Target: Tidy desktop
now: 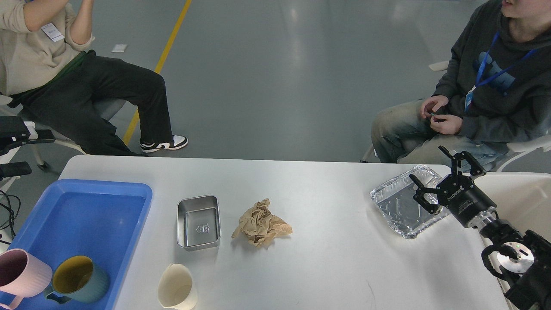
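The white desktop holds a crumpled brown paper in the middle. A small steel box lies left of it, and a cream paper cup stands upright near the front edge. A foil tray sits at the right. My right gripper is open and empty, hovering over the foil tray's right rim. My left gripper shows only as two black fingers at the left edge, spread apart and empty, beyond the table's far left corner.
A blue tray at the left holds a pink mug and a green mug. A cream-white bin stands past the table's right edge. Two people sit beyond the far edge, at the left and right.
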